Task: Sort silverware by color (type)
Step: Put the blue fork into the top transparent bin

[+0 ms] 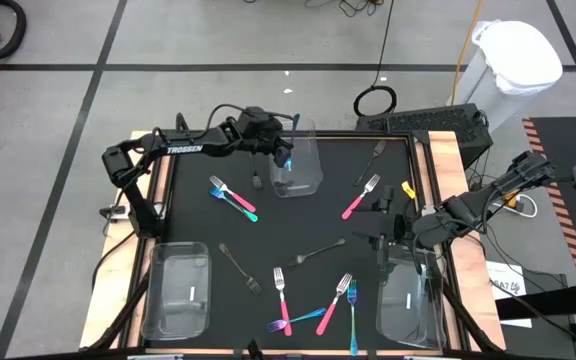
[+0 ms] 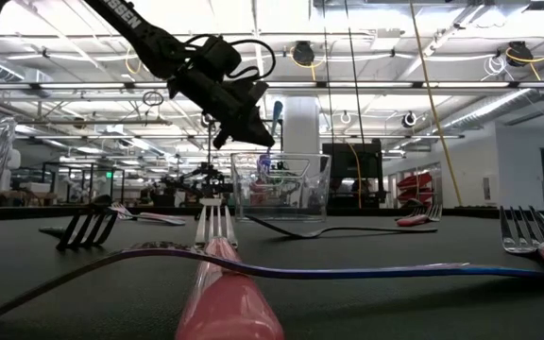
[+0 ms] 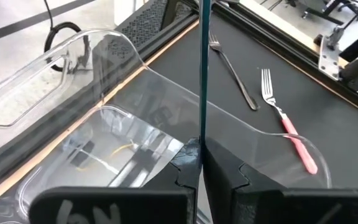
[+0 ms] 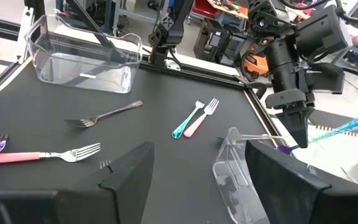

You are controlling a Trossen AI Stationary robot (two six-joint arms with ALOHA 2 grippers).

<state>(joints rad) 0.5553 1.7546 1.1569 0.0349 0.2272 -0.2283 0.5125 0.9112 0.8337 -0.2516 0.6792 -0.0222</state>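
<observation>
Thin teal-handled utensil point(image 4: 347, 129) pinched between shut fingers of left gripper point(image 1: 284, 155), hanging over clear rectangular plastic bin point(image 1: 298, 178) at table's far side — not yet dropped. About ten pink, teal, dark forks point(image 1: 353, 196) scattered, unsorted. Right gripper point(image 1: 386, 240) gaping, empty, near right edge.

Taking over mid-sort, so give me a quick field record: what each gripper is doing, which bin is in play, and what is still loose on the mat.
left gripper: shut on teal-handled utensil, held above far bin
right gripper: open, holding nothing, near right bin
left bin: no silverware seen inside
loose pink forks: one right of far bin, one near front edge
loose dark fork: centre of mat
</observation>
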